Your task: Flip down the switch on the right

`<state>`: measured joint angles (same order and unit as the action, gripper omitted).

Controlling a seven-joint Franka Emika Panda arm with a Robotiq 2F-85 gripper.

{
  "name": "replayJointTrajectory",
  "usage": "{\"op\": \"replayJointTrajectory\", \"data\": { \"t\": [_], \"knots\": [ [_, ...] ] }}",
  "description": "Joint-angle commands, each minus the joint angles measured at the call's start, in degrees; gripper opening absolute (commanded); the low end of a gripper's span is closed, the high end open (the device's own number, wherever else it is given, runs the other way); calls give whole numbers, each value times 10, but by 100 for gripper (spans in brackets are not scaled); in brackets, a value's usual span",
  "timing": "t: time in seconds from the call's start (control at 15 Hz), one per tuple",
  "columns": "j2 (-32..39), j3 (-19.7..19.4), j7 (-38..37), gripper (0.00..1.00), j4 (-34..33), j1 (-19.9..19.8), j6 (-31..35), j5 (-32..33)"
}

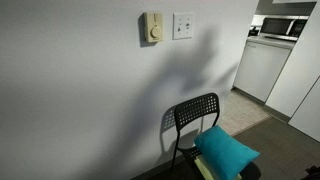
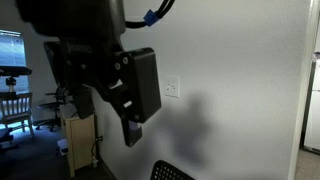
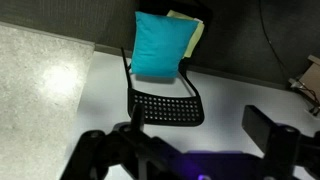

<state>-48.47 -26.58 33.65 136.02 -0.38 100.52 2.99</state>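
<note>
The switch (image 1: 183, 25) is a small white square plate high on the white wall, right of a beige box with a round dial (image 1: 152, 28). It also shows in an exterior view (image 2: 172, 89), just right of my black gripper (image 2: 134, 128). How far the gripper is from the wall I cannot tell. In the wrist view the gripper (image 3: 200, 135) is open and empty, its two dark fingers wide apart. That view looks down along the wall, and the switch is out of it.
A black mesh chair (image 1: 195, 115) with a teal cushion (image 1: 226, 150) stands against the wall below the switch; both show in the wrist view (image 3: 165, 100). A kitchen counter (image 1: 265, 60) is at the far right. A wooden cabinet (image 2: 80, 135) stands behind the arm.
</note>
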Motion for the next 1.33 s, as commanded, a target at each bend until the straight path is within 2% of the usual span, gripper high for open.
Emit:
{"op": "replayJointTrajectory", "data": {
  "t": [0.0, 0.6, 1.13, 1.27],
  "knots": [
    [5, 7, 8, 100, -2, -12, -1, -8],
    [100, 28, 59, 100, -39, 46, -1, -8],
    [205, 119, 123, 100, -88, 65, 14, 8],
    [228, 149, 147, 100, -100, 68, 18, 30]
  ]
}}
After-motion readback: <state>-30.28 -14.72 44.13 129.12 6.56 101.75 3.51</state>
